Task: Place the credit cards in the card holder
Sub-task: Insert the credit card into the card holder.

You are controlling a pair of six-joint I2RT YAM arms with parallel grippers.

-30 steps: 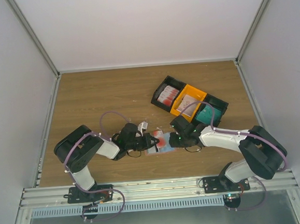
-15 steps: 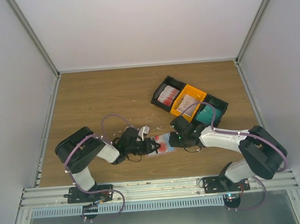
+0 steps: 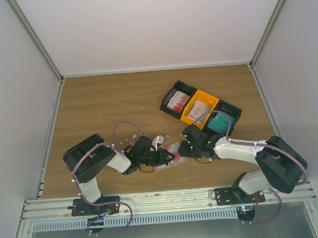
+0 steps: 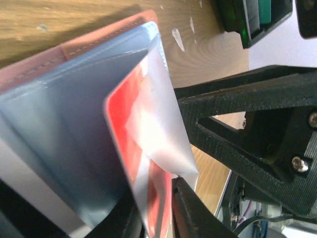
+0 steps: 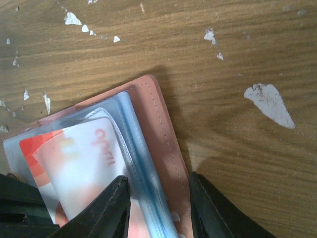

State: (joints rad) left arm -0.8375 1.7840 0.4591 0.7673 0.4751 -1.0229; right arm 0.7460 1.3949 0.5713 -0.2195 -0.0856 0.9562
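Note:
The salmon-brown card holder point(image 3: 176, 157) lies open on the table between both grippers. In the left wrist view its pale blue inside point(image 4: 59, 129) faces me. My left gripper point(image 4: 157, 214) is opening around a red-and-white credit card point(image 4: 130, 114) whose far end sits inside a clear sleeve of the holder. In the right wrist view my right gripper point(image 5: 156, 201) is partly open over the holder's edge point(image 5: 163, 134), with the blue sleeves and salmon cover between its fingers. The same card point(image 5: 84, 158) shows there under the sleeve. From above, the left gripper point(image 3: 163, 155) and right gripper point(image 3: 185, 149) nearly meet.
A row of three bins stands behind the right arm: a black bin point(image 3: 178, 101) with red-and-white cards, an orange bin point(image 3: 199, 109) with whitish-pink cards, a black bin point(image 3: 222, 123) with teal cards. Small white scraps point(image 5: 270, 104) dot the wood.
My left gripper has moved slightly to the front and right at the holder. The card now sits deeper in the sleeve. The right gripper has barely moved.

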